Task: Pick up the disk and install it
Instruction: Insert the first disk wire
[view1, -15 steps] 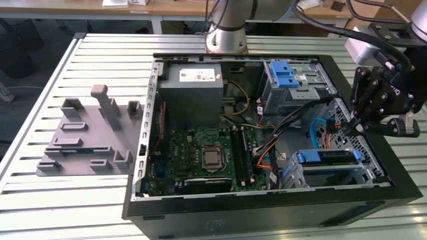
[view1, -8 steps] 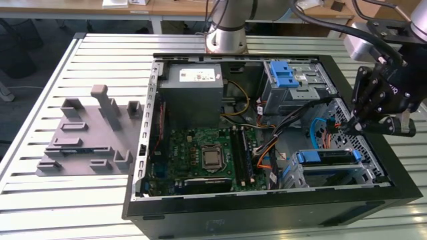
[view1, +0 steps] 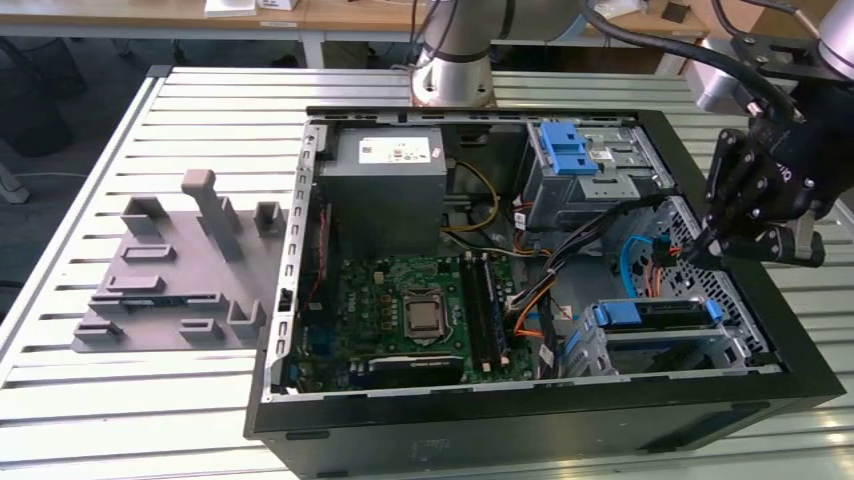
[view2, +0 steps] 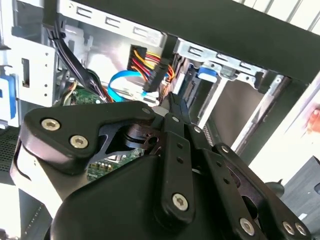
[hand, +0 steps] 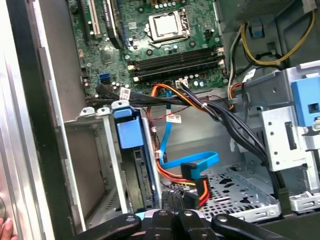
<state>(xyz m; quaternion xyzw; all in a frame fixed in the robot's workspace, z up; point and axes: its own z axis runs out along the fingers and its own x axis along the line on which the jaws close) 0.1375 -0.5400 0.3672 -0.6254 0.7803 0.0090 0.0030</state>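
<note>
The disk (view1: 651, 313) sits on edge in the silver drive bay at the near right corner of the open computer case, and its blue bracket (hand: 128, 134) shows at the bay's mouth. My gripper (view1: 714, 248) hangs above the case's right rim just past that bay, over the perforated floor. Its fingers are shut together, with nothing visible between them. In the first wrist view the gripper (hand: 178, 199) points at the loose blue data cable's connector (hand: 192, 171) and the black power plug (hand: 202, 192). In the second wrist view the gripper (view2: 174, 100) is close to that plug (view2: 152, 80).
The grey power-supply box (view1: 387, 190) fills the case's far corner, with the motherboard (view1: 414, 310) in front of it. A silver cage with a blue latch (view1: 574, 150) stands at the far right. A grey fixture (view1: 180, 265) lies on the slatted table. A person's fingertips show over the table.
</note>
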